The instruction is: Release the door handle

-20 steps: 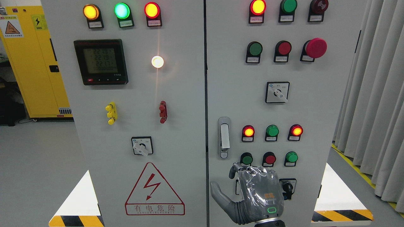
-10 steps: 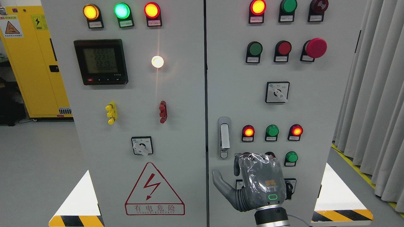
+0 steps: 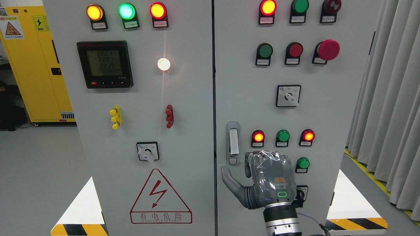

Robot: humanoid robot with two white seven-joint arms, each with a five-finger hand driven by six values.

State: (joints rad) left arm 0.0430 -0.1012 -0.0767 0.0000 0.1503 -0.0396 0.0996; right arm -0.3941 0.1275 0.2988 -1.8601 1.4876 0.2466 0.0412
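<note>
The grey door handle (image 3: 233,142) stands upright in its metal plate at the left edge of the cabinet's right door (image 3: 328,131). My right hand (image 3: 250,173), wrapped in clear plastic, comes up from the bottom edge. It hangs in front of the door just below and right of the handle, apart from it. Its thumb (image 3: 228,177) is spread to the left and its fingers (image 3: 247,165) bend loosely toward the panel, holding nothing. The hand hides two push buttons in the lower row. My left arm is out of view.
The right door carries lit lamps (image 3: 259,136), a red mushroom button (image 3: 328,49) and rotary switches (image 3: 288,96). The left door (image 3: 183,147) has a meter (image 3: 105,64) and a warning triangle (image 3: 160,196). A yellow cabinet (image 3: 32,65) stands at the far left, curtains (image 3: 390,98) at the right.
My right hand has risen along the right door, from below the lower button row up beside the handle's lower end, now covering two buttons there. The handle has not moved.
</note>
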